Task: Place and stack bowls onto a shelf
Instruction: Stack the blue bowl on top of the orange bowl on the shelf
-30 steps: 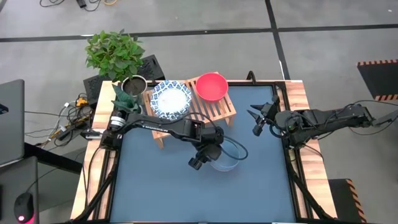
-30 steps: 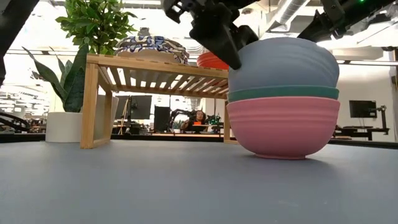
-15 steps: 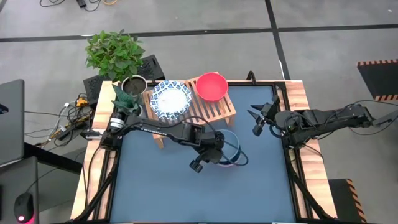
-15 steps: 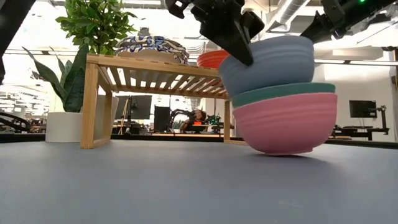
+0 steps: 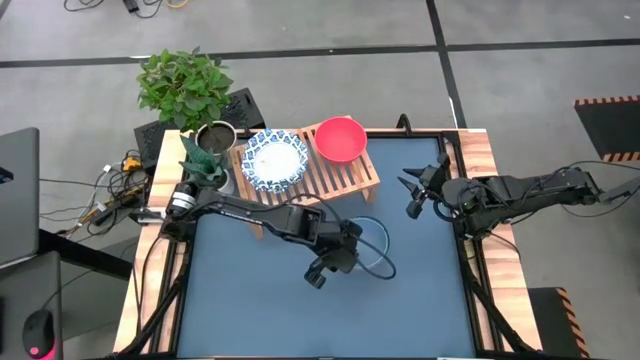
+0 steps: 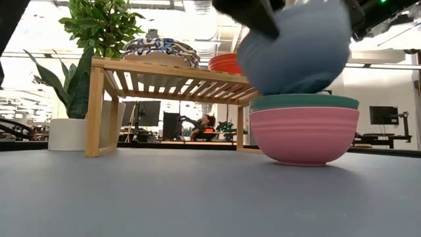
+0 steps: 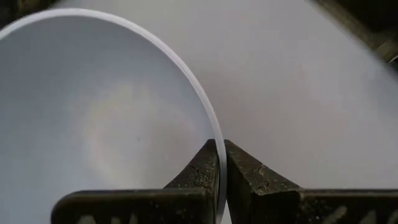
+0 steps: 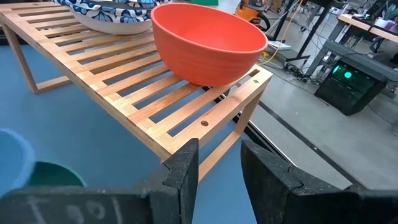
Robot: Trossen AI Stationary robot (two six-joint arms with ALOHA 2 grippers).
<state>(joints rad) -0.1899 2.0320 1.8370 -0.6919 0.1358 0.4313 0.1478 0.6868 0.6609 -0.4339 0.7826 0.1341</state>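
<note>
My left gripper (image 5: 338,258) is shut on a blue bowl (image 6: 296,49), which is tipped above a teal bowl (image 6: 304,102). The teal bowl nests in a pink bowl (image 6: 304,135) that rests by its base on the table, in front of the shelf (image 5: 345,178). On the shelf's slats sit white bowls with blue patterns (image 5: 276,160) and a red bowl (image 5: 340,138). My right gripper (image 5: 412,195) waits open near the table's right side, level with the shelf (image 8: 155,118). My left gripper pinches the blue bowl's rim (image 7: 214,134) on its left side, one finger inside the bowl and one outside. The fingers come from above, pointing down. The bowl hangs tilted just over the teal bowl; whether its underside (image 6: 289,89) still touches that bowl I cannot tell.
Two plant pots (image 5: 212,140) stand at the far left corner beside the shelf. A black frame edges the blue mat. Bare blue mat (image 5: 260,300) stretches along the near side.
My left gripper has shut on the blue bowl's rim and risen with it. The blue bowl has tipped and come up out of the teal bowl. The teal and pink bowls rocked with the pull and have settled flat again.
</note>
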